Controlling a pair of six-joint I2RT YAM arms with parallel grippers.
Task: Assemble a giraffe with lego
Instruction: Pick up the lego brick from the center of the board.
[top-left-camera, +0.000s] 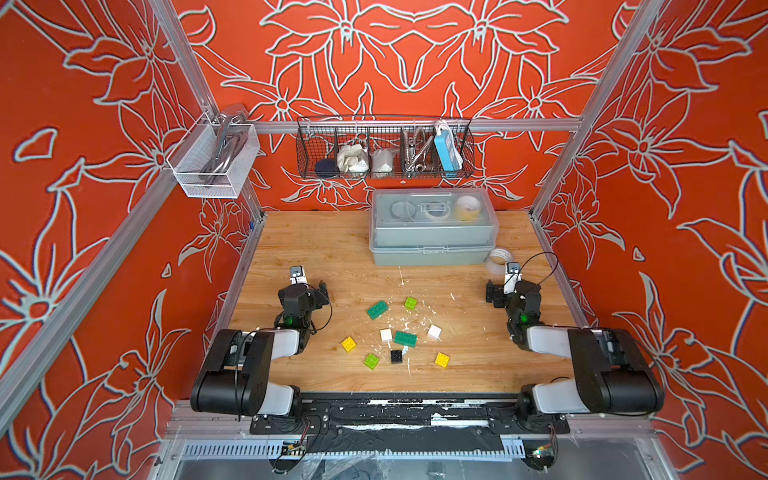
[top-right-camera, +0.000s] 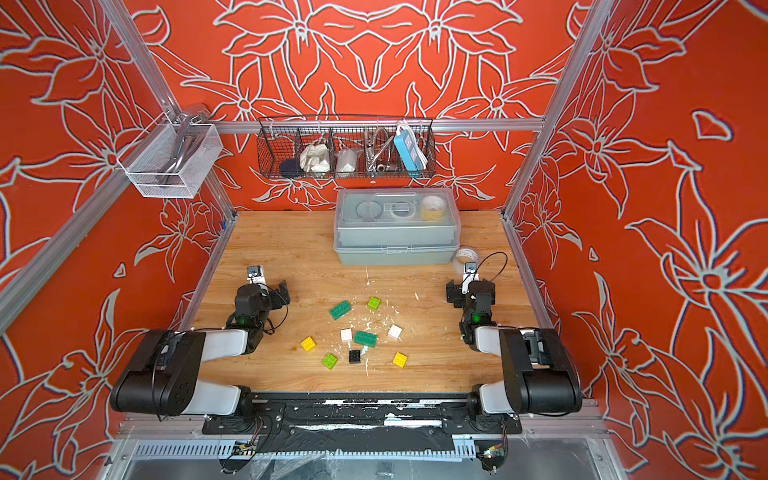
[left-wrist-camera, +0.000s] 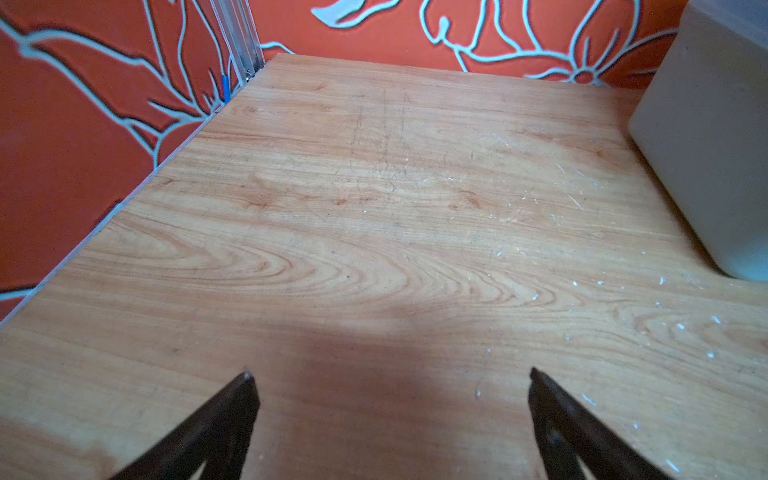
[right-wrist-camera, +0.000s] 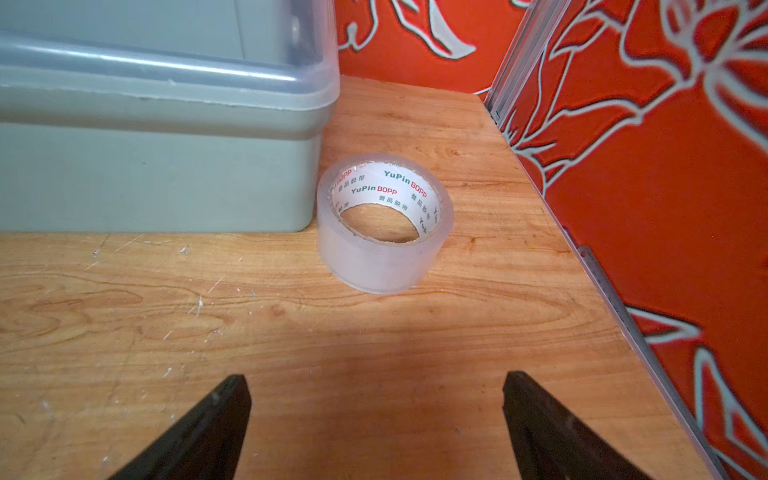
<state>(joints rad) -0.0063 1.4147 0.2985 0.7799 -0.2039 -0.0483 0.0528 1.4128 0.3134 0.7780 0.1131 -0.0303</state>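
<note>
We find both claws spread wide and gripping nothing. Our left claw (left-wrist-camera: 388, 374) hovers over the table (left-wrist-camera: 374, 208) by the left wall, with a corner of the grey box (left-wrist-camera: 706, 145) showing ahead of it. Our right claw (right-wrist-camera: 376, 378) hangs low over the wood, facing a tape roll (right-wrist-camera: 374, 266) that lies flat just beside the box's corner. The lego (top-right-camera: 365, 338) lies loose on the table between our two arms, well apart from either claw, and no two pieces are joined. Farthest from our base sit the far dark green brick (top-left-camera: 377, 310) and the far lime brick (top-left-camera: 410, 303). Nearer, the left white brick (top-left-camera: 386, 335) sits just beside the near dark green brick (top-left-camera: 405, 338), with the right white brick (top-left-camera: 434, 332) a little off its other side. Nearest our base lie the left yellow brick (top-left-camera: 348, 344), near lime brick (top-left-camera: 371, 361), black brick (top-left-camera: 396, 356) and right yellow brick (top-left-camera: 442, 360), spread in a loose arc. White flecks (top-left-camera: 452, 296) litter the wood.
</note>
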